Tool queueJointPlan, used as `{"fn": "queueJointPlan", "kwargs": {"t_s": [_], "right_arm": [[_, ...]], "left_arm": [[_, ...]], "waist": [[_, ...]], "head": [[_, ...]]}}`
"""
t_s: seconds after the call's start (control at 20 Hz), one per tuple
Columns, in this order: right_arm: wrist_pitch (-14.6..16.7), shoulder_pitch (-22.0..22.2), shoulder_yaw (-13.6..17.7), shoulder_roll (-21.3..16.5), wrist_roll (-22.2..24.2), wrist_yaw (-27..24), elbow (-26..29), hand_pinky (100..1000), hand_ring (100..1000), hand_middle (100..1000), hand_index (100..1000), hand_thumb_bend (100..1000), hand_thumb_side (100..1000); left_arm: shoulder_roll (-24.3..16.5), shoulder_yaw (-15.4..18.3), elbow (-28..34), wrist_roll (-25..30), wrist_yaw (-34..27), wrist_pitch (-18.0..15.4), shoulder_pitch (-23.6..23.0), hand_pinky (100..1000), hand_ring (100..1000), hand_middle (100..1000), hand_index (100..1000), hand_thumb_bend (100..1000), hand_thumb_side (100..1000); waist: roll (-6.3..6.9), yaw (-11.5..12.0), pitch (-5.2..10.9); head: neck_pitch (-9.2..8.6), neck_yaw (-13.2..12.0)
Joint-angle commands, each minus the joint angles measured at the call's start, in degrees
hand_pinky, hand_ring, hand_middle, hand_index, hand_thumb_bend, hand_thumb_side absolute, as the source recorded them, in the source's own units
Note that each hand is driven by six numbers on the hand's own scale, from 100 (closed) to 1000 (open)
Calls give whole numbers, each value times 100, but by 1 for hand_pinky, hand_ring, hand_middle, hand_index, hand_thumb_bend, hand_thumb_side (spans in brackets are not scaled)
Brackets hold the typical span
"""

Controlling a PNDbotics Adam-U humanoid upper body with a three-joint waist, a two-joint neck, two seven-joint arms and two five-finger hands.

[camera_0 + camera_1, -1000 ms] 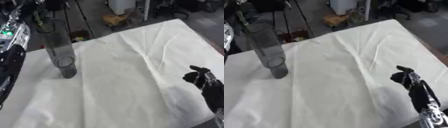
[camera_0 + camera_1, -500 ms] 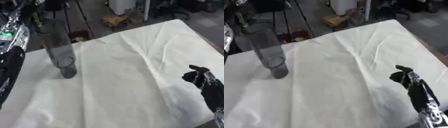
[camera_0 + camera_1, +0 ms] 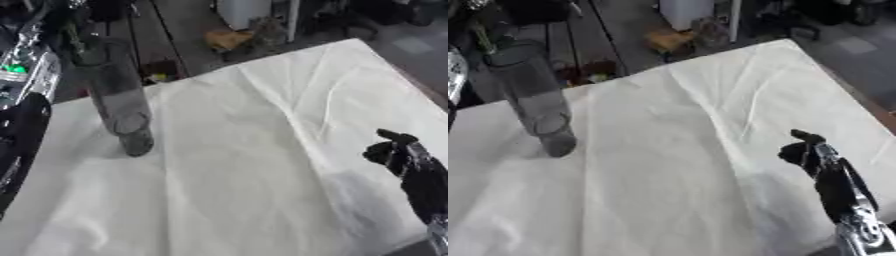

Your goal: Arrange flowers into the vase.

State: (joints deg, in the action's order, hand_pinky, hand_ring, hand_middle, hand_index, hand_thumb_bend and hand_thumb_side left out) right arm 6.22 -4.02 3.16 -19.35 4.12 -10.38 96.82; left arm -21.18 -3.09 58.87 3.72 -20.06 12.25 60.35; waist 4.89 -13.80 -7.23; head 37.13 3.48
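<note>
Upright, clear vase (image 3: 121, 100) with stem (image 3: 77, 37).

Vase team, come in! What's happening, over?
Right hand curled, holding nothing, low right. Left hand far left. Vase upright on white cloth, green stem at its mouth. Nothing between.

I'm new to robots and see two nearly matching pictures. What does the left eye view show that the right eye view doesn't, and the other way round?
Only the left eye view shows the robot's black left arm along the left edge, with a green light above it. The right eye view shows more of the silver joint low on the right arm. Both share the tall clear vase standing on the white cloth, a green stem at its top, and the right hand, fingers curled, holding nothing, above the cloth's right side.
</note>
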Motion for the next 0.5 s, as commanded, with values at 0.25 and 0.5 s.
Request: {"fn": "queueJointPlan", "kwargs": {"t_s": [0.25,0.5], "right_arm": [[21,-50,10,-55,18,14,79,810,693,613,875,100,1000],[25,-48,12,-56,21,9,82,809,693,613,875,100,1000]], "left_arm": [[-17,17,27,28,60,-90,24,100,100,100,163,949,536],[-19,15,27,35,69,-122,17,100,100,100,161,950,529]], "waist": [[-53,-14,40],[-66,-17,40]], "head": [[-63,20],[-68,23]]}}
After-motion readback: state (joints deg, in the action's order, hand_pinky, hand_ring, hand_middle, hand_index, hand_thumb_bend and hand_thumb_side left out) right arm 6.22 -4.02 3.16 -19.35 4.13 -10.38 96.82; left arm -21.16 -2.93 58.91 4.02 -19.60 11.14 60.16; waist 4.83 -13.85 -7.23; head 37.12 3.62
